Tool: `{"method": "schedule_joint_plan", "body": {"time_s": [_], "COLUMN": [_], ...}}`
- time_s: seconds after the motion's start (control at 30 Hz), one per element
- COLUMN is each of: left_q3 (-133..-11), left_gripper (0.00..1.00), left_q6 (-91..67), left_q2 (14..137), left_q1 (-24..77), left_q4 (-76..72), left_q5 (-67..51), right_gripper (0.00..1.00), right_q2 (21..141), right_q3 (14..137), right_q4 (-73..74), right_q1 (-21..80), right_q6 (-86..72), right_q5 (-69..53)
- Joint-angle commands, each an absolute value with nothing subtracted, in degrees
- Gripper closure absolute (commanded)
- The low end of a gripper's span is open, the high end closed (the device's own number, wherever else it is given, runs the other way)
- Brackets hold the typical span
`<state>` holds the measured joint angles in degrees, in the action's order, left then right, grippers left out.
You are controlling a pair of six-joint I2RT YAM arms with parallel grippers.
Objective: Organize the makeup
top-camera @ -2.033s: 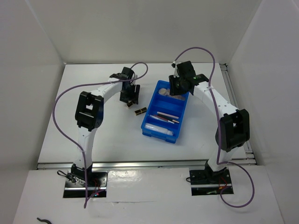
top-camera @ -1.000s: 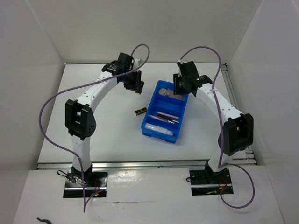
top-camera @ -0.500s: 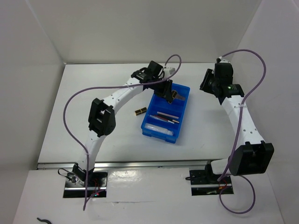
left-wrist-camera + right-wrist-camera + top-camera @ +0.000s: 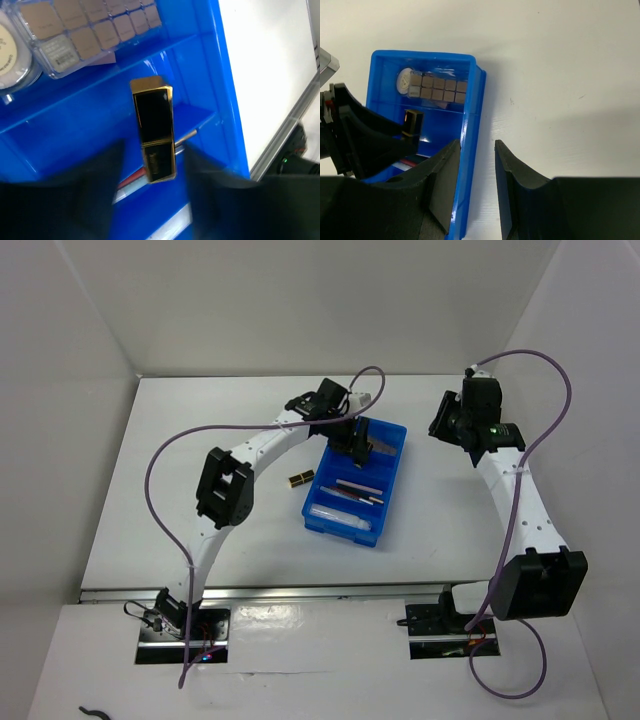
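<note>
Left wrist view is showing the left gripper (image 4: 152,156) opening and letting go of the near end of a black-and-gold case (image 4: 152,120), and the case is inside the outline of the blue bin (image 4: 220,60), above its floor.

Ahead of the fingertips, past a divider, the gold-squared palette (image 4: 95,30) and the round compact (image 4: 12,55) are lying together. Under the fingers a red pencil (image 4: 131,178) is peeking out.

The right gripper (image 4: 474,150) is hanging over bare table (image 4: 560,60) beside the bin. Its fingers are slightly parted and gripping nothing.

I'm reading this as the drop-in step. To do such a step well:
- Go lower before letting go, so the case is not falling and bouncing.
- Keep the far tip short of the divider, because it is looking close.
- Tilt the wrist so the case is lying flat and parallel to the divider, not standing on end.
- Open only a little, since the bin walls are crowding both fingers.

The case's long axis is running straight out from the fingers. Its gold-rimmed end is pointing away from the gripper toward the palette, leaning slightly off centre.

A second matching case (image 4: 299,478) is waiting on the table outside the bin, behind the left gripper.
</note>
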<state>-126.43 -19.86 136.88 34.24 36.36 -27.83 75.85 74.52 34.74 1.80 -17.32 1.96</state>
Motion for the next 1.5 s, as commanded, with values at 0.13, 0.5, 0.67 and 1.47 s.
{"method": "schedule_joint_plan", "body": {"time_s": [0.13, 0.5, 0.67, 1.47], "left_q3": [-128.85, -102.6, -95.8, -100.28], "left_gripper": [0.0, 0.7, 0.26, 0.16], "left_q6": [-20.83, -16.97, -12.4, -10.8], "left_q2": [135.01, 110.07, 110.21, 126.03], "left_q1": [34.28, 26.74, 23.73, 26.63], "left_q4": [34.72, 34.8, 37.43, 36.65], "left_q5": [-26.02, -15.21, -14.33, -1.32], "right_gripper": [0.58, 0.58, 0.58, 0.58], "right_q2": [73.56, 73.56, 74.09, 75.23], "right_q3": [74.09, 74.09, 73.56, 74.62], "right_q4": [34.28, 33.66, 32.53, 32.52], "right_q1": [1.41, 0.88, 0.88, 0.88], "right_q6": [-17.05, -17.05, -17.57, -17.58], "right_q5": [1.14, -0.26, -2.19, -3.96]}}
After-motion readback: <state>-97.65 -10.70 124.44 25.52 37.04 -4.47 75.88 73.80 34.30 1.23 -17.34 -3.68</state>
